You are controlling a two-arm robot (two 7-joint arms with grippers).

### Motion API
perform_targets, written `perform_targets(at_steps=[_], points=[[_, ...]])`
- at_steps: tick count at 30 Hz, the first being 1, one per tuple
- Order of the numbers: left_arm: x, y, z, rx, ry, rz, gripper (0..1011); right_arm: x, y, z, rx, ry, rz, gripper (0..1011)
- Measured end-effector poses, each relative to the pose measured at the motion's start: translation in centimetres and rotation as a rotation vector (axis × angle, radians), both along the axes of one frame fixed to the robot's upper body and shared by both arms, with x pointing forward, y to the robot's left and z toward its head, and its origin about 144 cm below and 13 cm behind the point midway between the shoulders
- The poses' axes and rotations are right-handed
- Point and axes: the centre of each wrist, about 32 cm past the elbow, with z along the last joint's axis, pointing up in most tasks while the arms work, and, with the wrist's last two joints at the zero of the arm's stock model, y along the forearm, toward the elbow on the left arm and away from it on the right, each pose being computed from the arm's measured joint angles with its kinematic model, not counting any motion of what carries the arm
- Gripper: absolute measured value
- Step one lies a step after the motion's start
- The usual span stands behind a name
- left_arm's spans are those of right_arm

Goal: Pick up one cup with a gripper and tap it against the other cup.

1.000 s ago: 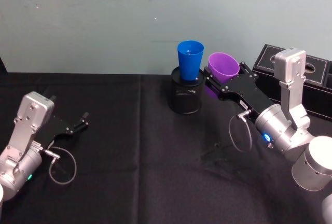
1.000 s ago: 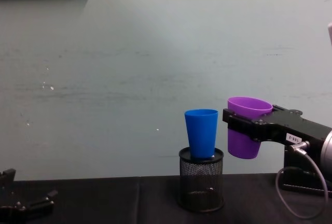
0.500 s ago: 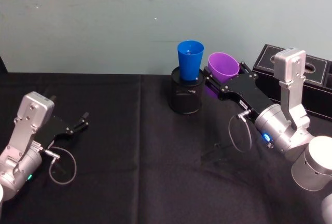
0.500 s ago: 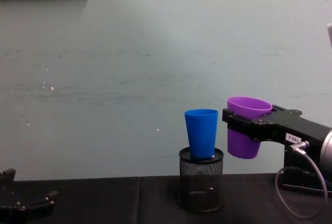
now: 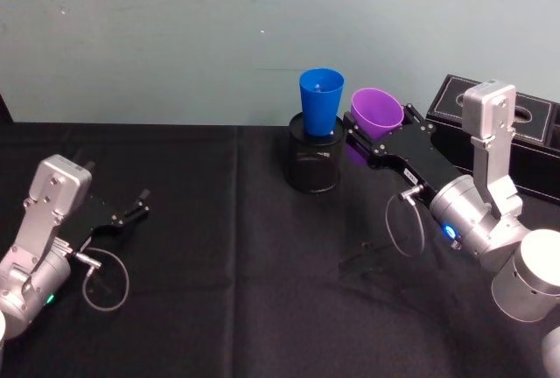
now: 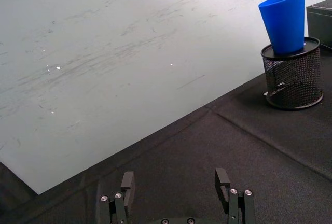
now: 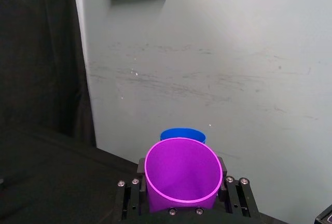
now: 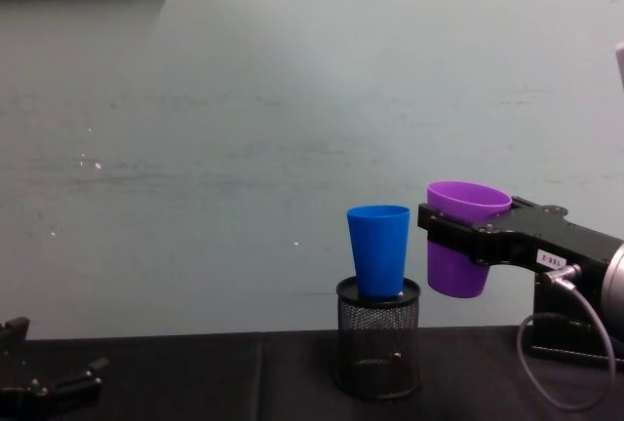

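The purple cup (image 8: pixel 460 263) hangs upright in the air, clear of the bench (image 5: pixel 227 264), with its mouth open to the ceiling. The right gripper (image 8: pixel 462 236) has its jaws clamped on the cup's two sides just under the rim, reaching in from the right. Just left of it stands the blue cup (image 8: pixel 379 248). In the chest view a narrow gap shows between the two cups, and the purple rim sits a little higher than the blue one. The blue cup is upright with its base seated in the top of a black mesh pen holder (image 8: pixel 378 348), which stands on the bench toward the far side. A black box (image 5: pixel 534 137) lies at the far right. At the near left, the left gripper (image 6: pixel 176 185) sits low over the bench, its jaws spread with nothing between them.
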Motion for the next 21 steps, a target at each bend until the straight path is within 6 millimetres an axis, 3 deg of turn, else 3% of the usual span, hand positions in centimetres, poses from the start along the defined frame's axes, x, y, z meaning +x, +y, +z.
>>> perform_targets(at_steps=[11, 21], points=[[0.0, 0.0, 0.0, 0.0, 0.0, 0.0, 1011, -0.1, 0.0, 0.0, 0.0, 0.001, 0.001, 739], [0.0, 0.0, 0.0, 0.0, 0.0, 0.0, 1011, -1.8, 0.0, 0.1, -0.016, 0.028, -0.001, 739]])
